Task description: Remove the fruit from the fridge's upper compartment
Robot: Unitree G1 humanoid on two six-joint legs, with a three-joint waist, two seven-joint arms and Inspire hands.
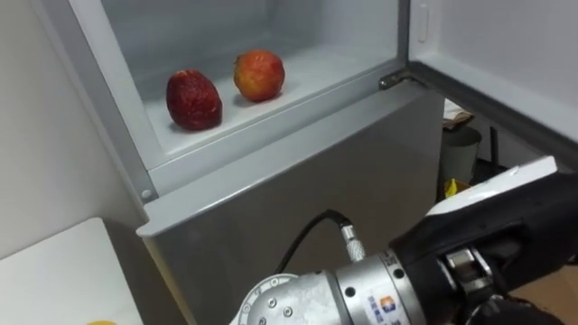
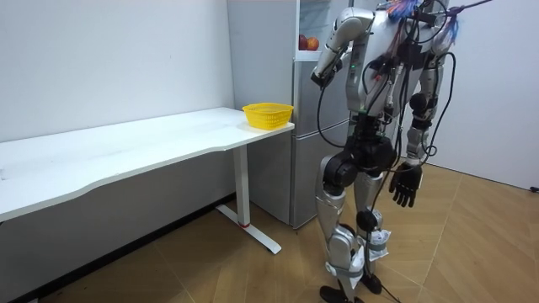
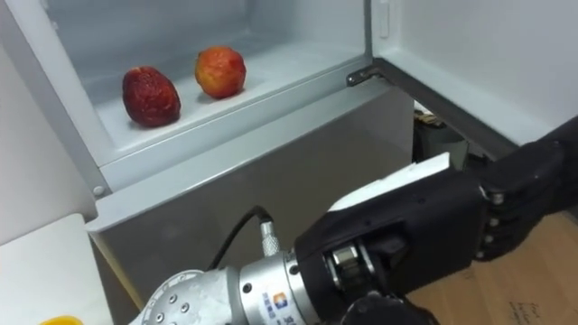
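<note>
**Two fruits on the upper fridge shelf, left hand below them**

At the far left of the room view a long white table (image 2: 126, 143) runs along the wall, with a yellow basket (image 2: 268, 114) at the end nearest the fridge (image 1: 298, 181). The robot stands right in front of the fridge, just beside that end of the table.

The upper compartment is open. On its white shelf (image 1: 312, 65) lie a dark red fruit (image 1: 192, 99) and, to its right and a little further in, an orange-red fruit (image 1: 259, 75) — close together but not touching, both near the front edge. The open door (image 1: 506, 45) stands off to the right.

The left arm is raised across the lower fridge front. The left hand (image 3: 433, 230) hangs below and to the right of the shelf, well apart from both fruits, with its fingers loosely extended and nothing in them.

The right hand (image 2: 404, 183) hangs at the robot's side — fingers relaxed and spread, empty.
</note>
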